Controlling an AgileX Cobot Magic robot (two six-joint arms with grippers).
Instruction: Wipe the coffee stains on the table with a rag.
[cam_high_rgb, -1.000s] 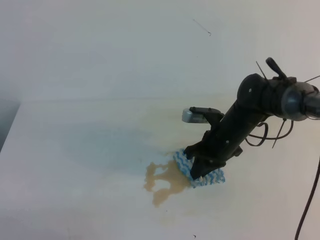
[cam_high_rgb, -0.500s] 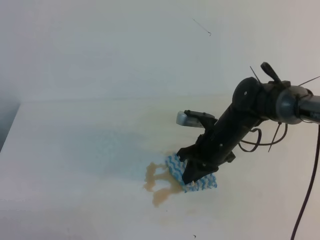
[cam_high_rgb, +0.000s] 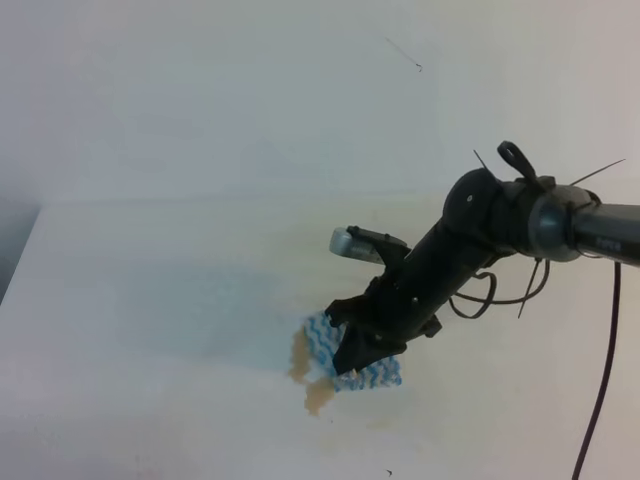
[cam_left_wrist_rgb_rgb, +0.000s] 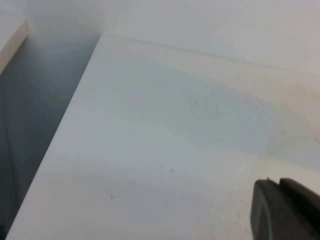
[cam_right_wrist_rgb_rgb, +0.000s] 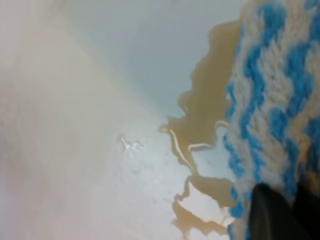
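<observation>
The blue-and-white zigzag rag (cam_high_rgb: 322, 341) lies flat on the white table (cam_high_rgb: 150, 330), pressed down by my right gripper (cam_high_rgb: 350, 362), which is shut on it. The rag covers most of the tan coffee stains (cam_high_rgb: 316, 396); only a lobe at its left and lower edge shows. In the right wrist view the rag (cam_right_wrist_rgb_rgb: 272, 100) fills the right side, with the stain (cam_right_wrist_rgb_rgb: 207, 95) spreading to its left and a dark fingertip (cam_right_wrist_rgb_rgb: 272, 217) at the bottom. The left wrist view shows bare table (cam_left_wrist_rgb_rgb: 150, 150) and two dark fingertips close together; whether that gripper is open or shut does not show.
The table's left edge (cam_high_rgb: 22, 250) drops to a dark gap, also seen in the left wrist view (cam_left_wrist_rgb_rgb: 45, 125). A white wall (cam_high_rgb: 250, 90) rises behind the table. A black cable (cam_high_rgb: 600, 380) hangs at the right.
My right gripper has slid left with the rag across the stain. Less brown liquid shows now than a second ago.
</observation>
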